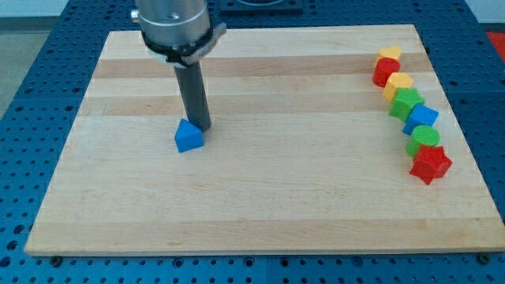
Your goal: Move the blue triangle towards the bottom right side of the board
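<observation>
The blue triangle (188,136) lies on the wooden board (260,197), left of its centre. My tip (202,127) stands just to the triangle's upper right, touching or almost touching its edge. The dark rod rises from there to the arm's grey head at the view's top.
A curved line of blocks runs down the board's right side: a yellow block (389,54), a red block (386,72), a yellow block (399,83), a green block (407,103), a blue block (422,118), a green cylinder (424,140) and a red star (430,163).
</observation>
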{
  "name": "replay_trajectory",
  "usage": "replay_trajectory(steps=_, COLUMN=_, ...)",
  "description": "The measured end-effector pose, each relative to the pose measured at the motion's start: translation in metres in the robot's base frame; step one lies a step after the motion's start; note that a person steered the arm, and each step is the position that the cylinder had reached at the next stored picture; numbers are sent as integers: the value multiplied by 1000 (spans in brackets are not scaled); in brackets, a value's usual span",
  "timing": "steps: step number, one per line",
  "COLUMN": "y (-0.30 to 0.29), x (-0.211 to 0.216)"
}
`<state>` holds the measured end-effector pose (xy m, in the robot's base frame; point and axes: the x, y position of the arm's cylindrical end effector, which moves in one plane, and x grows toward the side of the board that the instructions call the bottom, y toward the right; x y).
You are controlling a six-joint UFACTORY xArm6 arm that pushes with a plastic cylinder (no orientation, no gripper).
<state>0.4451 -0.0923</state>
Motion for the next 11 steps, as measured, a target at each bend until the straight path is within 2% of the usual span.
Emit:
replay_trajectory(steps=2, y=24, x=57)
replay_trajectory(steps=3, y=24, x=24)
replay_trajectory(steps=4, y=19, x=-35)
replay_trajectory(steps=5, y=-32, x=-42)
replay_trajectory(steps=6, y=-94, x=-17)
replay_trajectory(steps=7, y=-90, x=19)
replay_trajectory(steps=10, y=117, x=80)
replay_trajectory(steps=11, y=108, x=82)
